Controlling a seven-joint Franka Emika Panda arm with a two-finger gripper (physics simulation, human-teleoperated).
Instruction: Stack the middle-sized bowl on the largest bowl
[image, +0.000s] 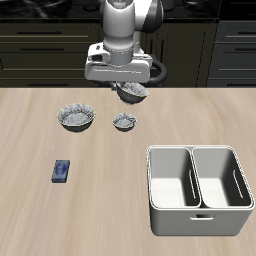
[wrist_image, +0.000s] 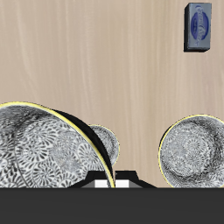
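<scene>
Hanging above the back part of a pale wooden desk (image: 40, 220), the robot's pincer (image: 131, 90) held the middle-sized bowl (image: 132, 93) clear of the surface. The exterior view showed the bowl just under the white arm, lifted off the desk and tipped a little. In the wrist view that same bowl (wrist_image: 48, 149) filled the near foreground, tilted so that its patterned silvery inside faced the camera, with its yellowish rim and dark outer wall running in a slanted arc. A round bowl has no long axis; its opening pointed upward and aslant. The pincer was clamped on the bowl's rim, though the fingers themselves were mostly hidden.

The largest bowl (image: 76, 118) sat upright on the desk, nearer the front edge than the held bowl and apart from it; its opening faced up (wrist_image: 194, 152). The smallest bowl (image: 124, 122) stood beside it, also upright, partly hidden behind the held bowl in the wrist view (wrist_image: 107, 144).

A small blue box (image: 61, 171) lay flat nearer the front edge. A white two-compartment caddy (image: 198, 190) stood at the front corner, well apart from the bowls.
</scene>
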